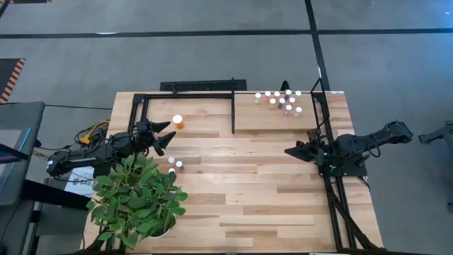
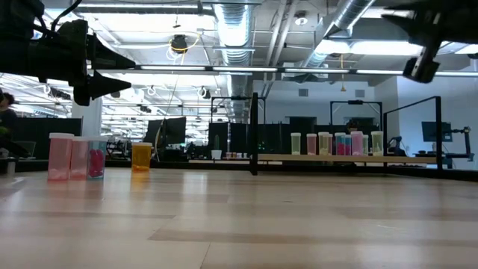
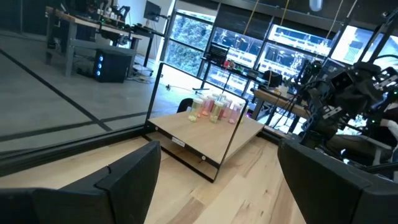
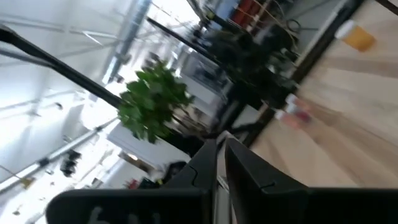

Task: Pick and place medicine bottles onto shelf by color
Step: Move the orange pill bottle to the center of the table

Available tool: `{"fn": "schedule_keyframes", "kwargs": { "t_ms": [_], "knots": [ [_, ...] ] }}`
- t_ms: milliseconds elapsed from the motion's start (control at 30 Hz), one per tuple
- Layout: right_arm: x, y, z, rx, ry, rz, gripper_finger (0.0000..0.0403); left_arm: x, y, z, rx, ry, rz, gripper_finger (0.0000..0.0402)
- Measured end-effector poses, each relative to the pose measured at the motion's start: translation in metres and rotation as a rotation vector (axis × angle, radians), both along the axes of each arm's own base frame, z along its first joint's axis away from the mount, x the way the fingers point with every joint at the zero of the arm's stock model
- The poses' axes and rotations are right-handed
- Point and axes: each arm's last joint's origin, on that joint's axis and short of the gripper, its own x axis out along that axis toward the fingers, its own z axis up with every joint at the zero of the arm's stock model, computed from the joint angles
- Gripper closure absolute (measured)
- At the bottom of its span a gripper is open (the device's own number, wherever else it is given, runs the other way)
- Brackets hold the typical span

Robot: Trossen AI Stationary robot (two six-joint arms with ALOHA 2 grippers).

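From above, the left arm lies low along the left edge of the surface, reaching inward, its left pincer spread wide and holding nothing, just beside the larger orange bottle. Three small vials stand near the potted plant. The right arm comes in from the right edge, bent at the elbow, its right pincer pressed shut and empty. A cluster of vials stands on the shelf at the far right corner.

At table height, pink vials and the orange bottle stand on the left, with the shelf's row of vials farther back; both arms hang above.

The left wrist view shows two dark fingers far apart, pointing toward the shelf and its vials.

The right wrist view shows the fingers closed together, aimed at the plant, the orange bottle beyond.
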Motion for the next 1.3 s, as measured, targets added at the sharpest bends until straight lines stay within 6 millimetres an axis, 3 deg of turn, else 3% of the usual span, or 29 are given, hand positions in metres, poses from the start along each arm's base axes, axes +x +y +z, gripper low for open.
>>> {"fn": "schedule_keyframes", "kwargs": {
  "t_ms": [433,900,1300],
  "knots": [
    [0.0,0.001,-0.019,-0.058,0.192,0.033,0.0347,0.0,0.0,0.0,0.0,0.0,0.0,0.009],
    [0.0,-0.003,-0.031,-0.006,0.314,-0.008,0.0347,0.0,0.0,0.0,0.0,0.0,0.0,0.009],
    [0.001,-0.003,-0.023,-0.031,0.234,-0.021,0.0347,0.0,0.0,0.0,0.0,0.0,0.0,0.009]
  ]
}}
